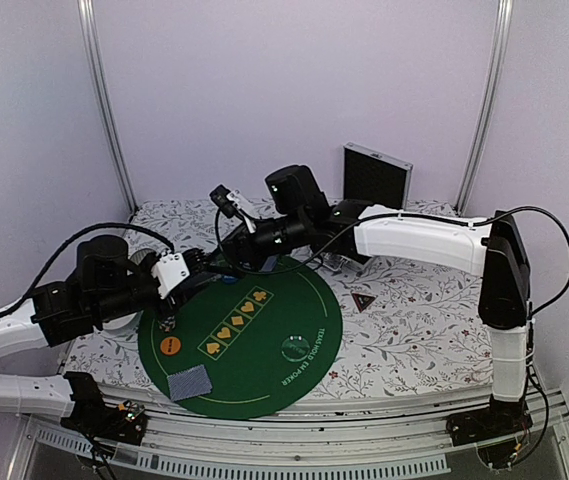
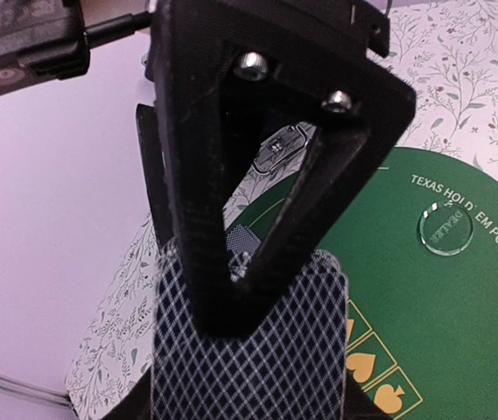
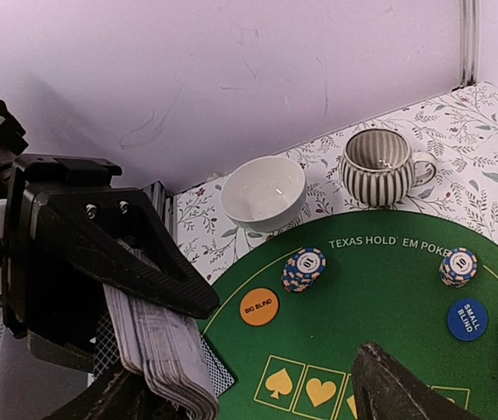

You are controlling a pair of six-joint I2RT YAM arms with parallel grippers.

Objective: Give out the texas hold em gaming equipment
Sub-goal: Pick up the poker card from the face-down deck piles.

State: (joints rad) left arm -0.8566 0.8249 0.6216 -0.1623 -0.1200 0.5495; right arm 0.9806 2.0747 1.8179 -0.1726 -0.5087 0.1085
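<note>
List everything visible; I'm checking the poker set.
round green felt mat: one, centre
deck of grey-blue-backed cards: one, above mat
dealt cards: two piles, grey-blue, on mat
blue-white chip stacks: two, on mat
marker discs: three, orange, blue, clear, on mat
dark red-edged triangle: one, right of mat
white ceramic bowl: one, beside mat
grey striped mug: one, beside bowl
black case: one, upright at back
left gripper: black, shut on deck
right gripper: black, open, beside deck

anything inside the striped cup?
From the right wrist view, the striped cup shows only its striped inner wall, with nothing visible in it. The near rim covers the bottom, so a small flat item there cannot be ruled out.
</note>
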